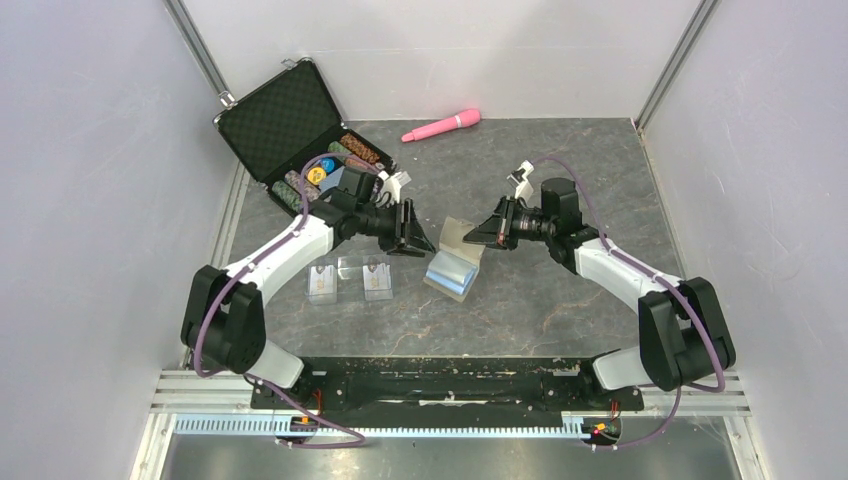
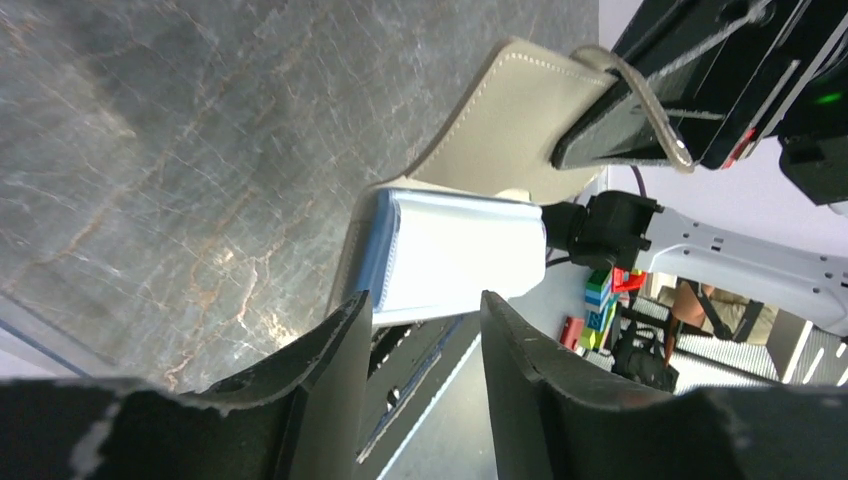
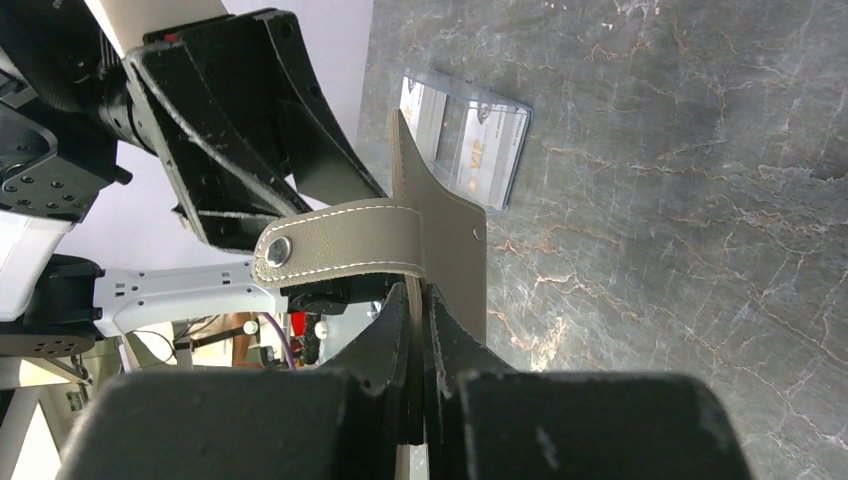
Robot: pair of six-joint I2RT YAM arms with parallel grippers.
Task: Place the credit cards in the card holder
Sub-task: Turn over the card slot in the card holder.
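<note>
Card holder (image 1: pixel 455 268) hung open above mid surface (image 1: pixel 560 300), light-blue lining facing up, tan flap lifted off surface. Right pincer (image 1: pixel 480 236) was clamped on flap's edge, snap tab (image 3: pixel 335 243) draped past its fingers. Left pincer (image 1: pixel 412 238) hung just left of holder, jaws apart, gripping nothing. Credit cards (image 1: pixel 377 281) lay flat side by side, near-left of holder, apart from it. Black case (image 1: pixel 285 125) with poker chips stood open at far left.

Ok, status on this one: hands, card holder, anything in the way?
Right hand shut on card holder flap, flap raised. Left hand open, empty, facing it. Credit cards flat on table. No obstruction seen.
</note>
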